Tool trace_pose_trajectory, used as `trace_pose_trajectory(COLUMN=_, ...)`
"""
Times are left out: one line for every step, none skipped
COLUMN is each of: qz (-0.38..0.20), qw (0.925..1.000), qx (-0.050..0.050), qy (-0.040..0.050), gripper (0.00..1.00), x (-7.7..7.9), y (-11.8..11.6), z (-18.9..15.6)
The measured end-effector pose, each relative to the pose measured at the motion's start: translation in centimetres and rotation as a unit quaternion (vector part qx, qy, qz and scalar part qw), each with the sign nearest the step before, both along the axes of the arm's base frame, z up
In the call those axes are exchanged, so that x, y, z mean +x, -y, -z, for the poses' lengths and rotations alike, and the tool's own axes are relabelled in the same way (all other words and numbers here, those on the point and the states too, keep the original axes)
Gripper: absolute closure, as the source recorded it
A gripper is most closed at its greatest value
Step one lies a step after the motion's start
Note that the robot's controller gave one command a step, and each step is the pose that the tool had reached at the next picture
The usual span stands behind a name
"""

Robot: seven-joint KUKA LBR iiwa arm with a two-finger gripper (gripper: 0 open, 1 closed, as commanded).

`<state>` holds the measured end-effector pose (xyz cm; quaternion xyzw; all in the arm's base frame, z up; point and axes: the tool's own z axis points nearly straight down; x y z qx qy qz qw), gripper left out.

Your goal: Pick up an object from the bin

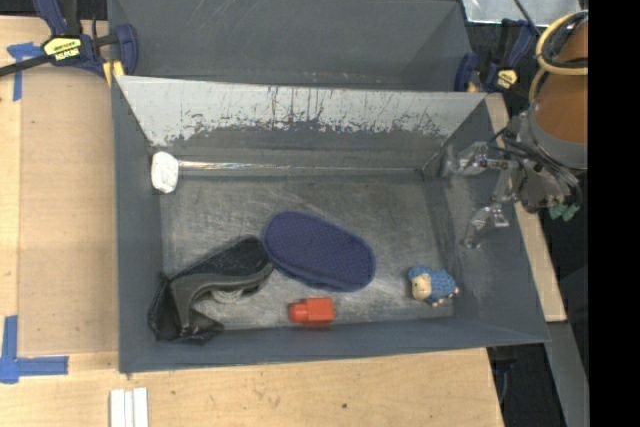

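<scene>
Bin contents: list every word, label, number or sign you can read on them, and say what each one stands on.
No text can be read on anything in the bin.
The white lump, blue oval pad, dark cloth piece and red block show no letters, numbers or signs.
Any print on the small blue-and-yellow toy is too small to tell.

1. A blue oval pad (pixel 320 250) lies central in the bin (pixel 300 35);
2. black strappy thing (pixel 205 290) touching its left end; red block (pixel 313 312) just below it;
3. small blue-yellow toy (pixel 432 286) to its right; white lump (pixel 164 171) up-left, well apart;
4. gripper (pixel 485 215) farther right, over the bin's wall.
</scene>
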<state>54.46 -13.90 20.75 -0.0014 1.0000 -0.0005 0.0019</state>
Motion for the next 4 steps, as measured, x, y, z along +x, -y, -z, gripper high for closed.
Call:
trace_pose_trajectory(qz=-0.071, qw=0.9975, qx=0.002, qy=-0.0047, gripper=0.0, x=-4.2, y=-2.8, z=9.8)
trace_pose_trajectory(qz=-0.047, qw=0.9989, qx=0.0, qy=0.0008, gripper=0.0, x=-4.6, y=-3.2, z=13.5)
trace_pose_trajectory(qz=-0.048, qw=0.9988, qx=-0.001, qy=0.0076, gripper=1.0, x=-4.1, y=-3.3, z=13.2)
trace_pose_trajectory(qz=-0.07, qw=0.9976, qx=-0.002, qy=0.0042, gripper=1.0, x=-3.7, y=0.9, z=-3.5)
